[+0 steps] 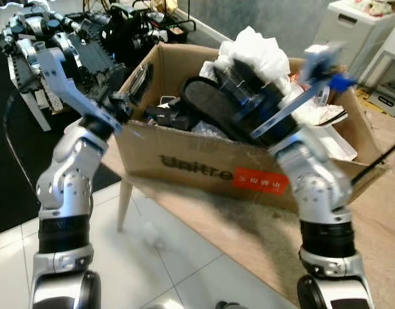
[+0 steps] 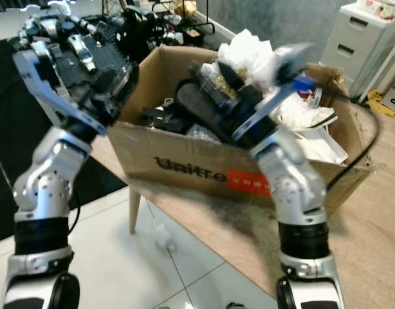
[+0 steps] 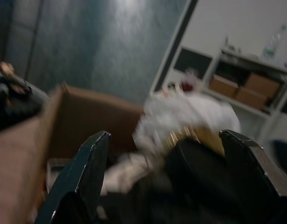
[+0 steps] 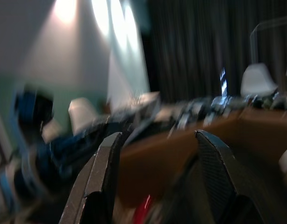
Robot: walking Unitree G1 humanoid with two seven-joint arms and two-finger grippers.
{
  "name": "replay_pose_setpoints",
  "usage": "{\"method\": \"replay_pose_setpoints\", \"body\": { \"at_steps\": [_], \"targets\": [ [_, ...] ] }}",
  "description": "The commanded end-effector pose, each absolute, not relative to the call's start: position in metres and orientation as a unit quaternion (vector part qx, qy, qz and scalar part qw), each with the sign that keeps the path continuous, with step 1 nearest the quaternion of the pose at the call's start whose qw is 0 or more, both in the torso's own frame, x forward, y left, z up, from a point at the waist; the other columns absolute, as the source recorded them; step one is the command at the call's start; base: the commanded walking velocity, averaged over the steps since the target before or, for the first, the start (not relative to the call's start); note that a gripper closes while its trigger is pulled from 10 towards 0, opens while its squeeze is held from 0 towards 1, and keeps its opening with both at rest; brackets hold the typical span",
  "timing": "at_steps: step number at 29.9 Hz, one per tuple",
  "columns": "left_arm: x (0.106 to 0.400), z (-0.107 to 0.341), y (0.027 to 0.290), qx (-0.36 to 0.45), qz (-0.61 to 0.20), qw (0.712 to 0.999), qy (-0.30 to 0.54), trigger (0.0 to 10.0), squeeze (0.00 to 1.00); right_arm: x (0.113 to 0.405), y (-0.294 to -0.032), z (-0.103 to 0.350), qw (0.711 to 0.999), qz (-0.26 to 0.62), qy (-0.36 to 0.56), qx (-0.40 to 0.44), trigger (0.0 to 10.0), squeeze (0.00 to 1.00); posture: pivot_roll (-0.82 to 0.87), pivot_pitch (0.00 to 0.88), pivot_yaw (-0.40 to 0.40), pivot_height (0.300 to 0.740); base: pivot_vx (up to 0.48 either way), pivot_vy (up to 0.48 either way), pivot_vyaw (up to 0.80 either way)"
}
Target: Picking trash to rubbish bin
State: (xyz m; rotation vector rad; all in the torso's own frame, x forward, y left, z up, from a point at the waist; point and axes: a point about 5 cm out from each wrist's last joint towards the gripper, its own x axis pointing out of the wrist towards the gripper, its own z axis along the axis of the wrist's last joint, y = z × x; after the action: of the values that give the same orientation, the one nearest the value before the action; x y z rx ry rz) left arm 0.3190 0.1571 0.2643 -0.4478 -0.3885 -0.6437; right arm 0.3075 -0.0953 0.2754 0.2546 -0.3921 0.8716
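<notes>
A cardboard box (image 1: 204,164) heaped with trash, white crumpled paper (image 1: 255,48) on top, sits on the worktop (image 1: 249,238). The left gripper (image 3: 164,140) hovers at the box's left rim, jaws wide and empty. The right gripper (image 4: 155,140) reaches over the pile, jaws parted, nothing between them.

Count, head views: one cardboard box (image 1: 204,164) at centre, on one wooden table (image 1: 384,212) running toward 4 o'clock; two silver arms, at 7 and 5 o'clock; two grippers, left gripper (image 3: 164,140) and right gripper (image 4: 157,140), two black fingers each; one white drawer cabinet (image 2: 365,45) at 1 o'clock
</notes>
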Motion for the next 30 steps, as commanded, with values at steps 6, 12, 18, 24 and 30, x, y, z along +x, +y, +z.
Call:
{"method": "replay_pose_setpoints", "body": {
  "at_steps": [6,12,18,24,30],
  "targets": [
    [0.306,0.243,0.144,-0.217,-0.369,0.891,-0.149,10.0,0.0,0.307,-0.083,0.253,0.884,0.439,-0.141,0.079,10.0,0.0,0.04,0.088,0.002,0.74,-0.326,0.0,0.0],
    [0.302,0.236,0.142,-0.223,-0.381,0.887,-0.135,10.0,0.0,0.312,-0.083,0.246,0.889,0.432,-0.127,0.077,10.0,0.0,0.04,0.085,0.001,0.74,-0.346,0.0,0.0],
    [0.295,0.196,0.141,-0.226,-0.386,0.892,-0.066,10.0,0.0,0.323,-0.08,0.219,0.91,0.407,-0.075,0.039,10.0,0.0,0.05,0.079,0.0,0.74,-0.35,0.0,0.0],
    [0.294,0.178,0.143,-0.226,-0.377,0.898,-0.038,10.0,0.0,0.324,-0.077,0.197,0.914,0.404,-0.04,0.02,10.0,0.0,0.05,0.079,0.0,0.74,-0.354,0.0,0.0],
    [0.289,0.128,0.146,-0.204,-0.354,0.912,0.044,10.0,0.0,0.323,-0.074,0.132,0.92,0.385,0.069,-0.007,10.0,0.0,0.05,0.078,0.004,0.74,-0.349,0.0,0.0]
  ]
}}
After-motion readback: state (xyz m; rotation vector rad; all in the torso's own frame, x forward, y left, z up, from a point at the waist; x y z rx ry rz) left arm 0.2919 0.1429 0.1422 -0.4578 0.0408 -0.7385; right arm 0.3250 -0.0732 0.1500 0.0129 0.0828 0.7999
